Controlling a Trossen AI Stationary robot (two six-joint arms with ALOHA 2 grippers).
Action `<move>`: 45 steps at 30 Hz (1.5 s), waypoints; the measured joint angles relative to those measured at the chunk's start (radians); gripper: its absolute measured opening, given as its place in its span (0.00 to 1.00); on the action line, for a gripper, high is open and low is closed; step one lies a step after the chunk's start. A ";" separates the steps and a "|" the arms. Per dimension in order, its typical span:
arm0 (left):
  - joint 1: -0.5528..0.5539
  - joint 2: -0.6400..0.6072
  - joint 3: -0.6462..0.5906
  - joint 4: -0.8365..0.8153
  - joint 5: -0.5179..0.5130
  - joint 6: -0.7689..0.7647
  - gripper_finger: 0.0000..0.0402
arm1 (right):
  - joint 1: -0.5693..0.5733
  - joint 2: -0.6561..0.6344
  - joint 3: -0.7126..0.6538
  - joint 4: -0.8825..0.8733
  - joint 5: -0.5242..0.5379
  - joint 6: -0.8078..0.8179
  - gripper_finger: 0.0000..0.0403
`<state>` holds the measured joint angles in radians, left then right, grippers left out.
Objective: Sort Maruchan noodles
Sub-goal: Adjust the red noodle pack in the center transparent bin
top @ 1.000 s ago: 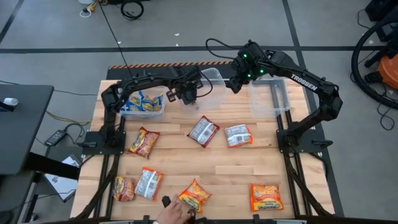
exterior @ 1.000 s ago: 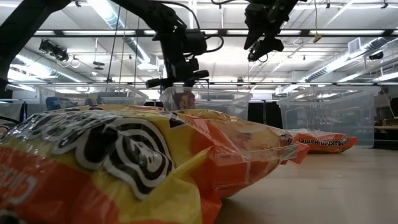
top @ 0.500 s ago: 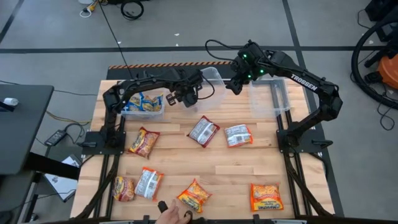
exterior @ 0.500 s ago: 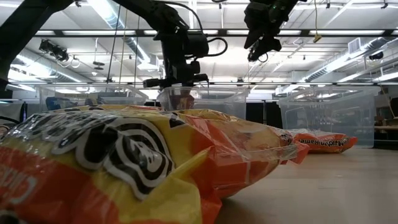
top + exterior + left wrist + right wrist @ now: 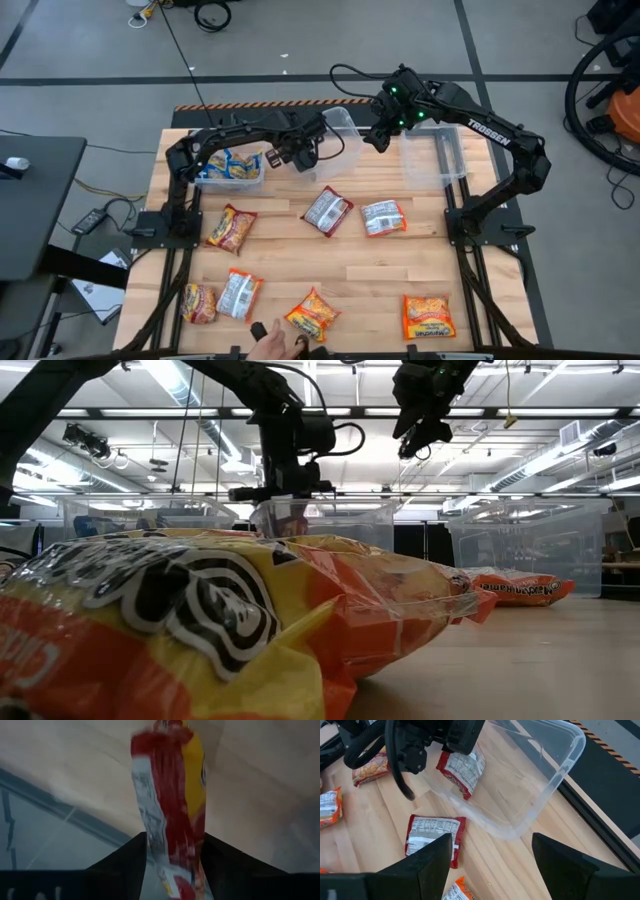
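While my left tool [image 5: 299,158] hangs above the clear tub [image 5: 540,785] on the desk [image 5: 400,270], a red packet [image 5: 462,770] is between its fingers; letting go squarely over the middle should land it inside. My right tool [image 5: 490,865] waits nearby, spread wide.

A robotics lab, this: open ceiling with strip lights [image 5: 180,385] and ducts, grey taped floor [image 5: 300,40], loose cables [image 5: 212,14].

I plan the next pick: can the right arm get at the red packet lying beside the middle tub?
Probably yes: the right tool hangs open high up and to one side of the red packet, nothing lies over it.
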<state>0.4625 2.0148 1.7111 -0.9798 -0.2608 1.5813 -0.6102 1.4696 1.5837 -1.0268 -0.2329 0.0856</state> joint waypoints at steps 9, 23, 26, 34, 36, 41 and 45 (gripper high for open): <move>-0.006 -0.002 0.020 -0.010 -0.007 -0.048 0.46 | 0.000 0.000 0.000 0.000 0.000 0.000 0.70; -0.057 -0.028 0.024 -0.138 0.021 -0.234 0.41 | 0.000 0.000 0.000 0.000 -0.025 0.027 0.69; -0.067 -0.033 0.024 -0.159 0.012 -0.266 0.37 | 0.000 0.000 0.000 0.000 -0.030 0.027 0.69; -0.093 -0.035 0.024 -0.205 -0.012 -0.295 0.32 | 0.000 0.000 0.000 -0.005 -0.031 0.038 0.69; -0.097 -0.035 0.034 -0.216 -0.014 -0.296 0.31 | 0.000 0.000 0.000 -0.008 -0.031 0.042 0.69; -0.097 -0.035 0.090 -0.245 0.000 -0.316 0.31 | 0.000 0.000 0.000 -0.025 -0.032 0.043 0.69; -0.097 -0.035 0.140 -0.291 0.016 -0.338 0.31 | 0.000 0.000 0.000 -0.029 -0.032 0.042 0.69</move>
<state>0.3650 1.9800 1.8508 -1.2710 -0.2445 1.2437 -0.6102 1.4696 1.5833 -1.0561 -0.2646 0.1280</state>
